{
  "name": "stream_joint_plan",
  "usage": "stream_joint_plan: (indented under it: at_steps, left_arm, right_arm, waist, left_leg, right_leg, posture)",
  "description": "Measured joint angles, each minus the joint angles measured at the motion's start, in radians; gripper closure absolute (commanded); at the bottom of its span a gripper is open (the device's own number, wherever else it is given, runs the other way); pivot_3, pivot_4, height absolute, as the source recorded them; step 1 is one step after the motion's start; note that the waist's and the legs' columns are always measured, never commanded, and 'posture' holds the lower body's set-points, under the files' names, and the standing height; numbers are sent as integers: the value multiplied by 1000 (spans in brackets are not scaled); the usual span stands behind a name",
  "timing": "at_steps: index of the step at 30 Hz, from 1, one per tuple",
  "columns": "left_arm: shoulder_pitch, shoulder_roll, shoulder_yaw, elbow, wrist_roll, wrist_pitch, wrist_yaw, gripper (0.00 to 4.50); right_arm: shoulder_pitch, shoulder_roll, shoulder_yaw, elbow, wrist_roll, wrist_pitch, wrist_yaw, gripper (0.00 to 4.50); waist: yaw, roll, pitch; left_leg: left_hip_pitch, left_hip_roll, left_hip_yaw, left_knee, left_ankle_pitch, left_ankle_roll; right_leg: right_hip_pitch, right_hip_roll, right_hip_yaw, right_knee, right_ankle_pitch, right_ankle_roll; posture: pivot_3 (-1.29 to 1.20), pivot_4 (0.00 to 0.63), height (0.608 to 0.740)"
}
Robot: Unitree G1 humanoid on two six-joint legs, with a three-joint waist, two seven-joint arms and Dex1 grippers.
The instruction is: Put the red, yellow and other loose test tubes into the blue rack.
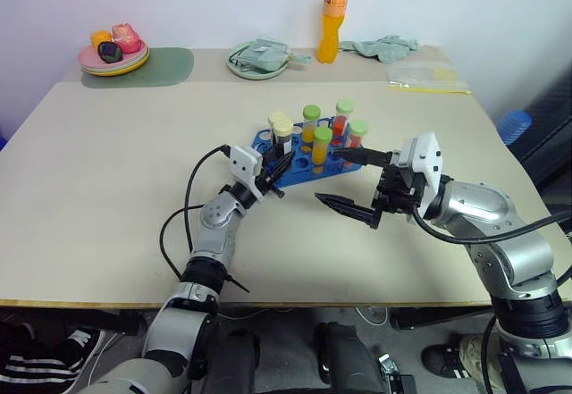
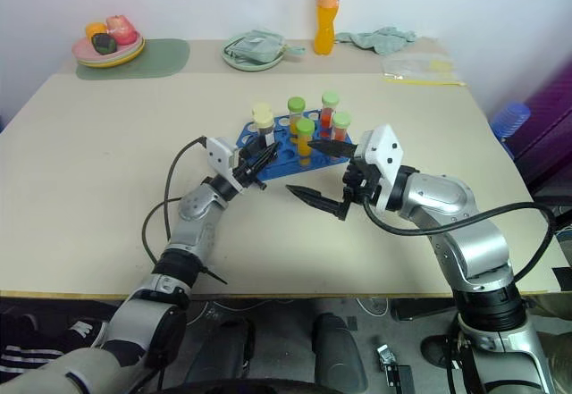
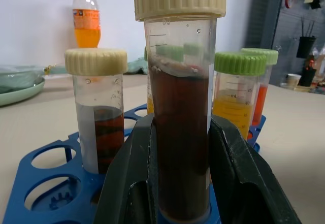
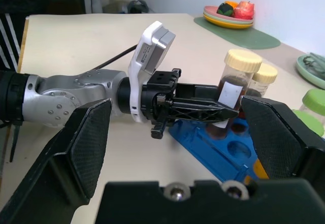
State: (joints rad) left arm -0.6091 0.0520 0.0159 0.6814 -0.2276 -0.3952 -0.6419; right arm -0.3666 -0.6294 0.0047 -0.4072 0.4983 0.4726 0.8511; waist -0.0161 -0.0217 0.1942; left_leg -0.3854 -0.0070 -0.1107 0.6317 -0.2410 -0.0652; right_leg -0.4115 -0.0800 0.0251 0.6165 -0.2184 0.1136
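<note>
The blue rack [image 1: 300,172] lies mid-table and holds several upright tubes: green-capped ones [image 1: 323,144] with yellow, orange and red liquid, and a cream-capped one [image 3: 99,117] with brown liquid. My left gripper [image 1: 279,167] is shut on another cream-capped tube [image 3: 180,132] of dark brown liquid. That tube stands upright at the rack's near left corner, its lower end at the rack. I cannot tell whether it is seated in a hole. My right gripper [image 1: 330,176] hangs open and empty just in front of the rack's right side, its pads [image 4: 86,153] pointing at the left gripper [image 4: 203,109].
Along the far edge stand an orange drink bottle [image 1: 332,14], a bowl with a cloth [image 1: 259,59], a plate of fruit [image 1: 113,54] on a green mat, a crumpled cloth [image 1: 384,47] and a plastic bag [image 1: 427,77]. Bare tabletop lies to the left of the rack.
</note>
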Motion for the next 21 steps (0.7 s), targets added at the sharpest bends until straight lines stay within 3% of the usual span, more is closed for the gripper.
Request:
stream_joint_plan:
  at_steps: [6, 7, 8, 13, 17, 21]
  left_arm:
    - [27, 40, 6, -55, -19, 34, -49, 960]
    - [42, 51, 6, -88, -27, 42, -55, 332]
    - [55, 62, 7, -117, -34, 47, -62, 46]
    - [178, 205, 17, -401, -107, 210, -126, 17]
    - [373, 483, 101, -661, -264, 429, -281, 17]
    - [526, 722, 228, -774, -427, 613, -470, 17]
  right_arm:
    - [0, 1, 0, 11, -11, -25, 6, 0]
    - [0, 1, 1, 20, -13, -28, 11, 0]
    - [0, 1, 1, 24, -14, -30, 13, 0]
    - [8, 1, 7, 43, -16, -41, 33, 0]
    - [15, -8, 11, 60, -14, -40, 60, 0]
    - [77, -44, -10, 55, 2, -39, 96, 0]
  waist:
    - [1, 0, 0]
    - [1, 0, 0]
    - [1, 0, 0]
    - [-4, 1, 0]
    - [-15, 2, 1]
    - [-7, 3, 1]
  left_leg:
    - [0, 0, 0, 0, 0, 0]
    - [0, 0, 0, 0, 0, 0]
    - [0, 0, 0, 0, 0, 0]
    - [0, 0, 0, -2, 0, 0]
    - [1, 2, 0, -3, 0, 0]
    - [-1, 2, 0, -2, 0, 0]
  right_leg:
    - [0, 0, 0, 0, 0, 0]
    - [0, 0, 0, 0, 0, 0]
    - [0, 0, 0, -1, 0, 0]
    - [0, 0, 0, 0, 0, 0]
    - [-1, 1, 0, 0, -2, -4]
    - [-1, 0, -1, -2, -4, -7]
  posture:
    - [0, 150, 740]
    - [0, 150, 740]
    - [0, 150, 740]
    - [0, 150, 740]
    - [0, 150, 740]
    - [0, 150, 740]
